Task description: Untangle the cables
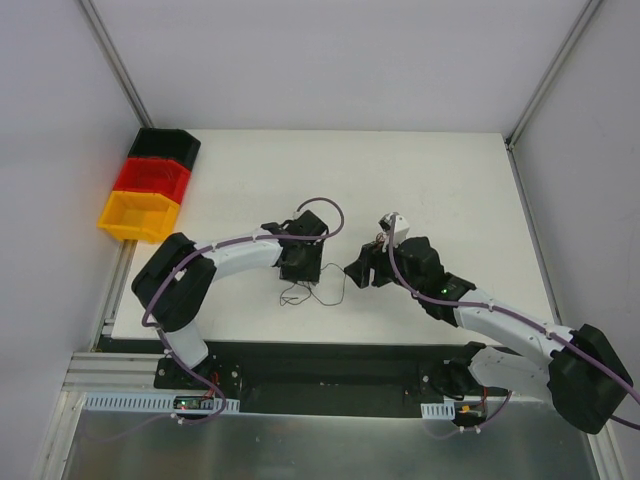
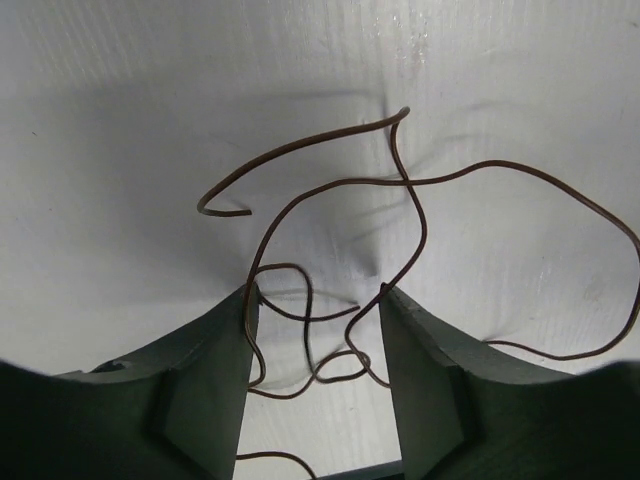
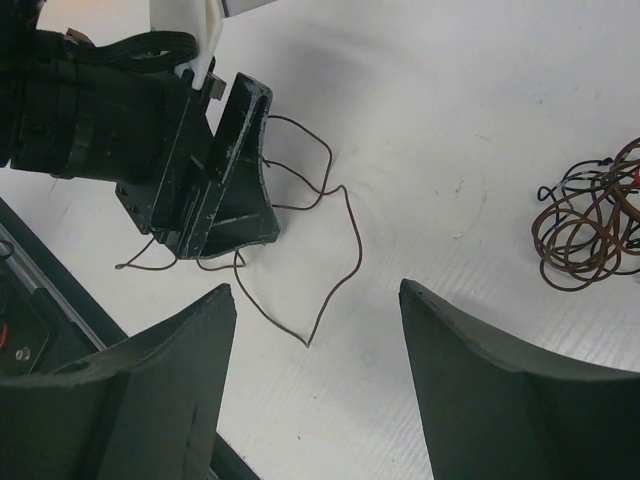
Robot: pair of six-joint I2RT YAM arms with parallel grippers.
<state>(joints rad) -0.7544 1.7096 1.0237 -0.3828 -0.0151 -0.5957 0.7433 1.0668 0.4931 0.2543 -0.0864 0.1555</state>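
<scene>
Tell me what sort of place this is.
Probably a robotics lab test cell: a white table boxed in by plain white panels, a left arm and right arm bolted at its near edge, and stacked black, red and yellow bins at one corner.

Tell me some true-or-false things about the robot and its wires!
1. A thin brown wire lies between the left gripper's fingers. True.
2. The right gripper holds the tangled bundle. False: it is open and empty, and the bundle lies apart from it on the table.
3. The bins are all blue. False: they are black, red and yellow.
4. The table is white. True.
</scene>
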